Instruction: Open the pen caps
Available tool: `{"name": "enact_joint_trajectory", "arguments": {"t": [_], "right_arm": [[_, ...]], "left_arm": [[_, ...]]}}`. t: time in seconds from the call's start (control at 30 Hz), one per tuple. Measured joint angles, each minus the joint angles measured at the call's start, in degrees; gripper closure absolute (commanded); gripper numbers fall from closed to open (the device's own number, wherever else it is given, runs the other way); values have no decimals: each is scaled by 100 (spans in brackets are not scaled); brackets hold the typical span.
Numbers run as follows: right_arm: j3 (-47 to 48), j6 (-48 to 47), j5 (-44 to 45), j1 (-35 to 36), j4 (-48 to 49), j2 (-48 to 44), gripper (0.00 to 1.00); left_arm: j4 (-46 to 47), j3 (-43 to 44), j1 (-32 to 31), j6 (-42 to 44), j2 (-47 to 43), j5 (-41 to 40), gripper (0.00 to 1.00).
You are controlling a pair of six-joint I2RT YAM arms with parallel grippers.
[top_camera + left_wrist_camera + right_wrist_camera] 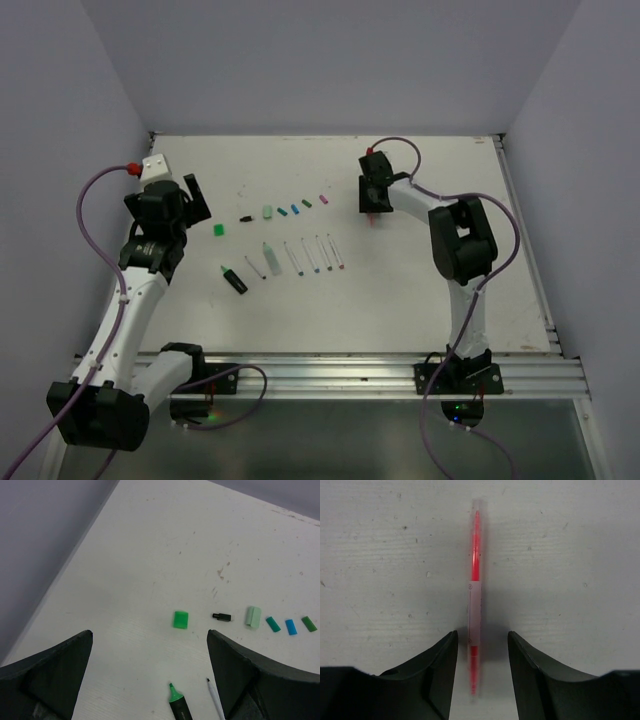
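Several pen caps lie in a row on the white table: bright green (pixel 218 229), black (pixel 246 217), pale green (pixel 267 211), teal (pixel 283 212), blue (pixel 295 209), dark green (pixel 307 203) and magenta (pixel 323 198). The left wrist view shows the bright green cap (pixel 180 619), black cap (pixel 221 616), pale green cap (pixel 253 617), teal cap (pixel 273 624), blue cap (pixel 290 626) and dark green cap (pixel 309 624). My left gripper (pixel 190 200) (pixel 150 635) is open and empty, left of the caps. My right gripper (pixel 372 205) (pixel 481 635) is closing, low over a red pen (pixel 475 580) lying between its fingers.
A black highlighter (pixel 235 279) (pixel 177 702) and several thin white pens (pixel 310 256) lie uncapped in a row below the caps. My left arm's white wrist block with a red cable fitting is at the far left corner. Walls close the table on the left, back and right.
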Motion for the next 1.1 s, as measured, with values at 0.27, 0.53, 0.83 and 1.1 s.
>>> {"name": "enact_joint_trajectory", "arguments": {"t": [0.27, 0.53, 0.83, 1.1], "right_arm": [[92, -7, -179, -68, -17, 63, 85], [-409, -13, -234, -151, 177, -258, 100], [-2046, -199, -181, 452, 417, -2358, 100], [-3211, -190, -474, 2157, 1517, -4419, 100]], "left_arm": [[20, 0, 7, -2, 9, 240, 0], [256, 26, 22, -146, 170, 1362, 0], [713, 142, -590, -1257, 671, 3161, 0], [1504, 337, -2057, -2037, 1189, 3195, 5]]}}
